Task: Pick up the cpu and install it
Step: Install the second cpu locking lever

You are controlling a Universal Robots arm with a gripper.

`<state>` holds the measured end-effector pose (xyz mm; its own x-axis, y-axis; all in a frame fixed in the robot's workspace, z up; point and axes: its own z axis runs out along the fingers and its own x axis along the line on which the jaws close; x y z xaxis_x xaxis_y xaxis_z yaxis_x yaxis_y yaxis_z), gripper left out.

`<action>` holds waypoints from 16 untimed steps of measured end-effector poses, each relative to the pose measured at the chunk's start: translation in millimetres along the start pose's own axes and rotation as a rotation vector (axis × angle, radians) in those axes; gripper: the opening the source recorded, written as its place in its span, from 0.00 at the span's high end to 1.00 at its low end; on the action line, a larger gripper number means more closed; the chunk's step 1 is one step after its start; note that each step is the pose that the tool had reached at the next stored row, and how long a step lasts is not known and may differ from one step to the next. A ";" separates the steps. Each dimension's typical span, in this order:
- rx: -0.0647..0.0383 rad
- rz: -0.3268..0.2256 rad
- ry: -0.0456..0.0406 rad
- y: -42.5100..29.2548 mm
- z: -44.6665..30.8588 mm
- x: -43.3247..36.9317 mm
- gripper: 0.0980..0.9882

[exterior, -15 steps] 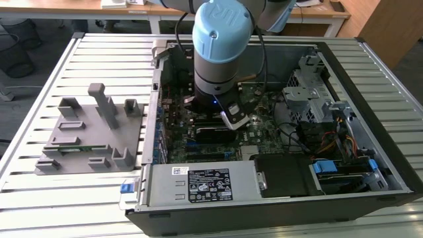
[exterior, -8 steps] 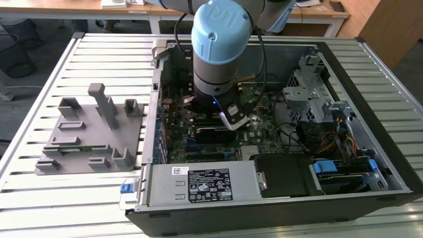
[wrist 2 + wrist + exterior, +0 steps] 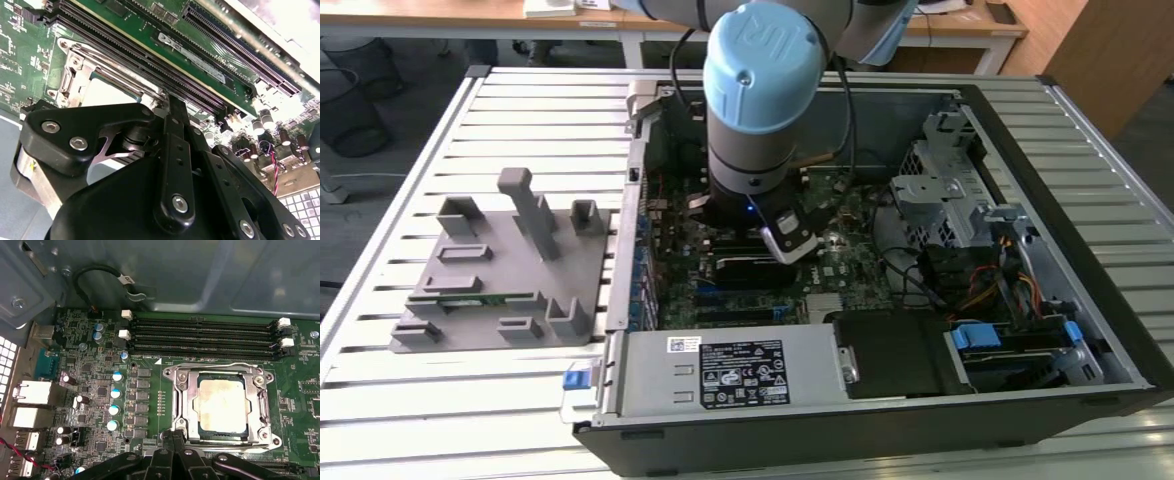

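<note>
Cpu (image 3: 221, 405) is lying inside its socket frame (image 3: 180, 405), partly hiding behind the hand (image 3: 174, 441), whose fingers are sitting together.

Silvery-white cpu (image 3: 222, 405), green motherboard (image 3: 150, 405)

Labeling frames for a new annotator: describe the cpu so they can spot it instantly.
Find the green motherboard in the open computer case. Below its four long black memory slots sits a silvery metal socket frame. The cpu is the flat pale square plate inside that frame, plain and smudged, unlike the component-studded board around it.
</note>
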<state>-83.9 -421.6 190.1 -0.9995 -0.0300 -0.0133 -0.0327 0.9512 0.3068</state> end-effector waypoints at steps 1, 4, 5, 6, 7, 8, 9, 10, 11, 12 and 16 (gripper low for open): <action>-0.002 0.000 -0.0001 0.0 0.2 0.3 0.99; -0.009 0.000 -0.0003 -0.2 0.8 1.0 0.99; -0.011 0.000 -0.0005 -0.3 1.2 1.1 0.99; -0.014 0.000 -0.0006 -0.4 1.6 1.2 0.99; -0.016 0.000 -0.0006 -0.5 1.9 1.3 0.99; -0.018 0.000 -0.0007 -0.6 2.0 1.4 0.99; -0.020 0.000 -0.0007 -0.6 2.1 1.4 0.99; -0.021 0.000 -0.0006 -0.6 2.0 1.5 0.99; -0.022 0.000 -0.0008 -0.6 2.1 1.5 0.99; -0.022 0.000 -0.0008 -0.5 1.8 1.5 0.99; -0.022 0.000 -0.0007 1.6 -4.6 1.5 0.99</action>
<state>-85.5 -421.5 194.9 -0.9995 -0.0297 -0.0139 -0.0326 0.9444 0.3273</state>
